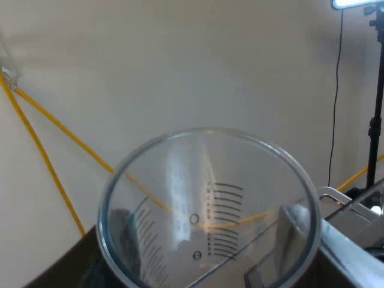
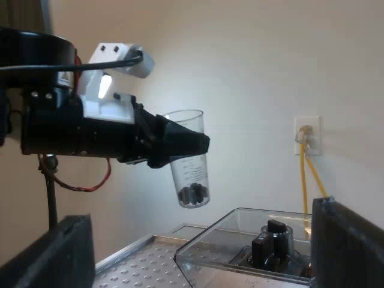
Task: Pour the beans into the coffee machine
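One measuring glass [image 2: 195,174] hangs in the air, gripped in the left tool [image 2: 180,144], whose black fingers close on its upper half from both sides. Its long axis runs nearly vertical, with only a slight lean. The mouth points up and the narrower base points down. A small heap of dark beans [image 2: 193,194] lies at the base.

The glass is above the espresso machine [image 2: 144,258], over the perforated metal top and near the closest edge of the clear hopper [image 2: 240,231]. I cannot tell whether the base is already over the hopper or just beside it. A black knob [image 2: 273,237] stands inside the hopper.

From the left wrist, the view goes straight into the glass [image 1: 207,216]. Its round rim faces the camera and the printed scale lines run down the wall away from it. The left tool [image 1: 204,252] holds the glass, and one of its fingers [image 1: 123,234] shows dark through the clear wall.

The right tool [image 2: 201,240] is spread wide and holds nothing. Its fingers [image 2: 351,240] stand well apart, low beside the machine, with the hopper seen between them.

A yellow cable [image 2: 305,174] drops from a wall socket [image 2: 306,135] behind the machine.
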